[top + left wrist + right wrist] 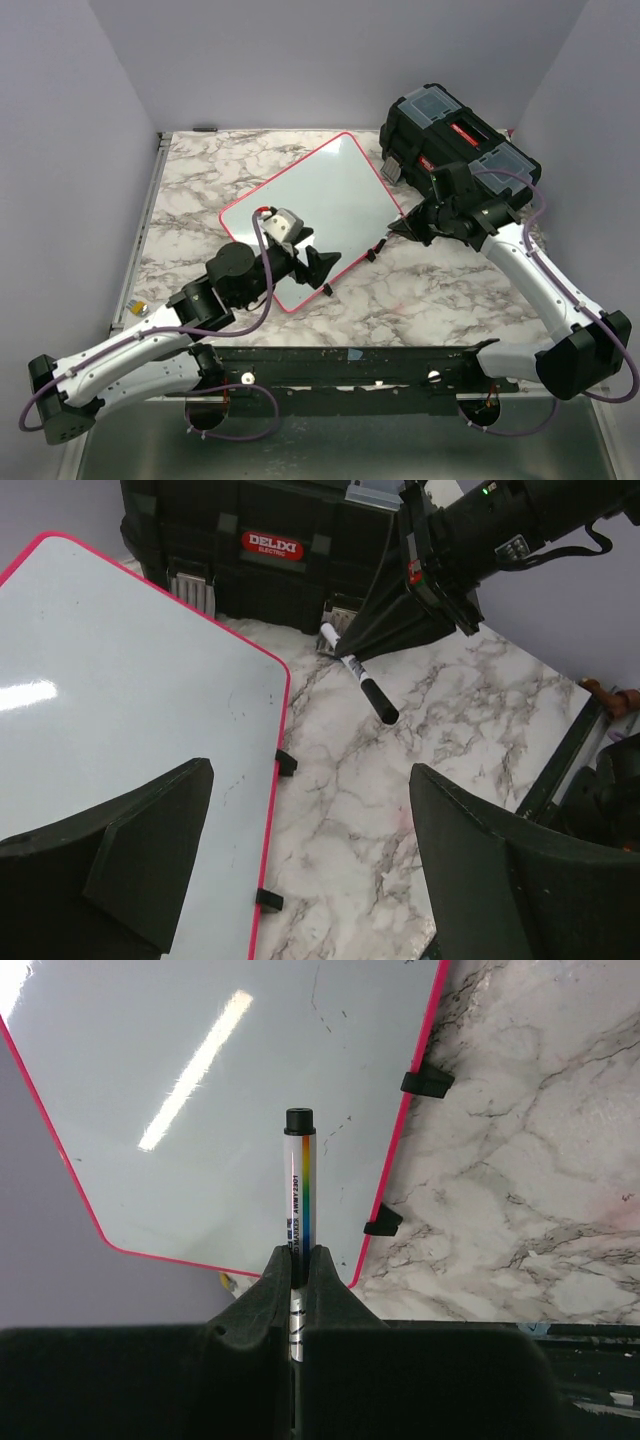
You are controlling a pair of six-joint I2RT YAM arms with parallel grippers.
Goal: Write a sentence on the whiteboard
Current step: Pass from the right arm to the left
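Flat white whiteboard with the thin red-pink rim (320, 215) lies blank on the marble table (450, 700). Looks light, stiff and slick, so I'd pin an edge or it'll skate. The right end effector (299, 1260) is clamped tight on a slim rainbow-banded marker (299, 1180). The left end effector (310, 770) gapes wide, holding nothing. The black toolbox (270, 545) reads DELIXI ELECTRIC.

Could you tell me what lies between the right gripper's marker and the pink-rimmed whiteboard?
Only bare grey-veined marble tabletop separates the white, black-tipped marker from the flat pink-rimmed whiteboard, as the left wrist view shows.
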